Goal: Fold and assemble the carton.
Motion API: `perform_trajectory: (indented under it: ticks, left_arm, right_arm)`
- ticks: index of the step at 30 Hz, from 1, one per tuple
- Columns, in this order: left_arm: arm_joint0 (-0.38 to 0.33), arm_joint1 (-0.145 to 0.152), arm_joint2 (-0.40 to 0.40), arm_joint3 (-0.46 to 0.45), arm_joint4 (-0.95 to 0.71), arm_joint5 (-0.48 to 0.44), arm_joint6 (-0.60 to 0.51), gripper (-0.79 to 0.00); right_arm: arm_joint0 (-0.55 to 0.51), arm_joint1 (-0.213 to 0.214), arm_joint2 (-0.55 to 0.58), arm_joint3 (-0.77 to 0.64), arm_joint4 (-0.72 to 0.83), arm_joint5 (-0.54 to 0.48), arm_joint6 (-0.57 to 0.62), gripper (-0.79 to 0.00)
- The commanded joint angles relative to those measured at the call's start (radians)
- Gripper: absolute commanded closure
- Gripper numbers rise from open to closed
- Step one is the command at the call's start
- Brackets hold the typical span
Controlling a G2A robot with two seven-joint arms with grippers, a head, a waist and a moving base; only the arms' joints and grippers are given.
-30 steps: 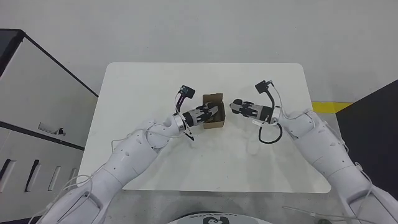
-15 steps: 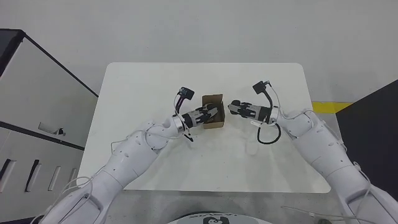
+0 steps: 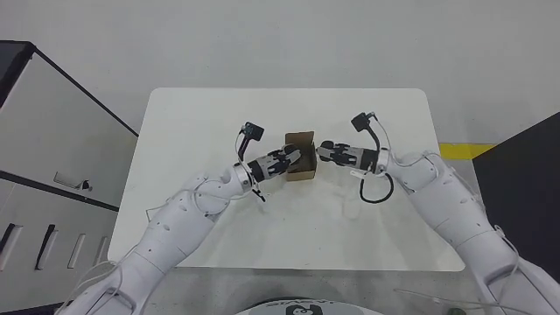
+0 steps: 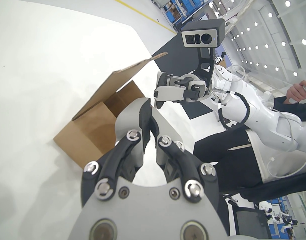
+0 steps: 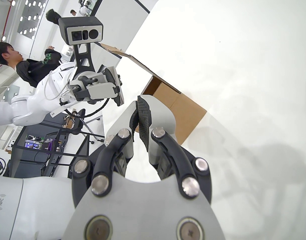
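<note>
**Cardboard carton loose between two closed grippers**

Cardboard this thin gives little resistance, and that is where the risk lies. The carton [image 3: 306, 173] sits near the middle of the table [image 3: 201, 122], a touch toward 12 o'clock. Its mouth is open and one flap stands up along its 12 o'clock edge.

The left gripper [image 3: 296, 157] comes in from the carton's 9 o'clock side with its tips over the open mouth. Its fingers are pressed together, with nothing visible between them. The right gripper [image 3: 324, 152] sits just beside the 3 o'clock wall, also pinched shut on nothing.

What could go wrong:
- **Sliding or turning:** neither gripper holds the carton, so a push from one side alone would likely skate or spin it across the smooth tabletop instead of folding anything.
- **Denting:** the closed fingertips are narrow, and pressing a wall with them may buckle the panel away from its crease.
- **Spring-back:** the standing flap may rise again once released, if nothing tucks it in.
- **Collision:** the two grippers face each other across a small box, so an overshoot could knock one into the other.

Count: one carton, one raised flap, two grippers, one table.
</note>
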Motion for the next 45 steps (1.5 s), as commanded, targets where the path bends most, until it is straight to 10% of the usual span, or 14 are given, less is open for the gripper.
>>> perform_trajectory:
  ticks: [1, 45]
  left_arm:
    - [0.003, 0.000, -0.005, 0.002, 0.000, 0.002, -0.003, 0.000]
    - [-0.034, -0.036, 0.013, 0.115, -0.007, -0.010, -0.020, 0.000]
  right_arm:
    - [0.009, -0.005, -0.010, 0.003, -0.007, 0.004, -0.002, 0.000]
    - [0.094, -0.076, -0.108, 0.097, -0.137, 0.042, -0.044, 0.000]
